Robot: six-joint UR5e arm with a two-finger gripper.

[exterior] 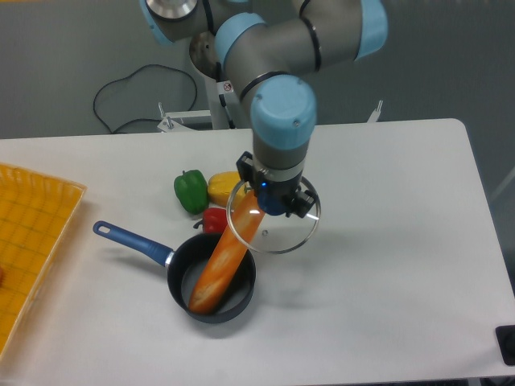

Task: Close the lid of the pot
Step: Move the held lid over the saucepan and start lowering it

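The lid (273,219) is held in the air by the end effector (273,201), which is closed on the blue knob at the centre of the lid. The lid is seen as a clear glass disc with a thin metal rim, and a small vent hole is visible in the glass below the knob. Its left edge is overlapped in the view with the top end of a long orange bread-shaped object (225,256), which is leaned in the pot (211,279) and is raised above the rim of the pot at 1 o'clock.

The pot is placed on the white counter (386,265) at 7 o'clock from the lid, and it is not covered. It is a small dark grey saucepan, and its blue handle is pointed toward 10 o'clock.

At 12 o'clock from the pot, 3 peppers are grouped: a green pepper (190,190), a yellow pepper (222,187) and a red pepper (213,219) just beside the pot rim. A yellow tray (32,233) is seen at the left edge of the counter, well apart from the pot. Bare counter surface is seen at 3 o'clock from the lid.
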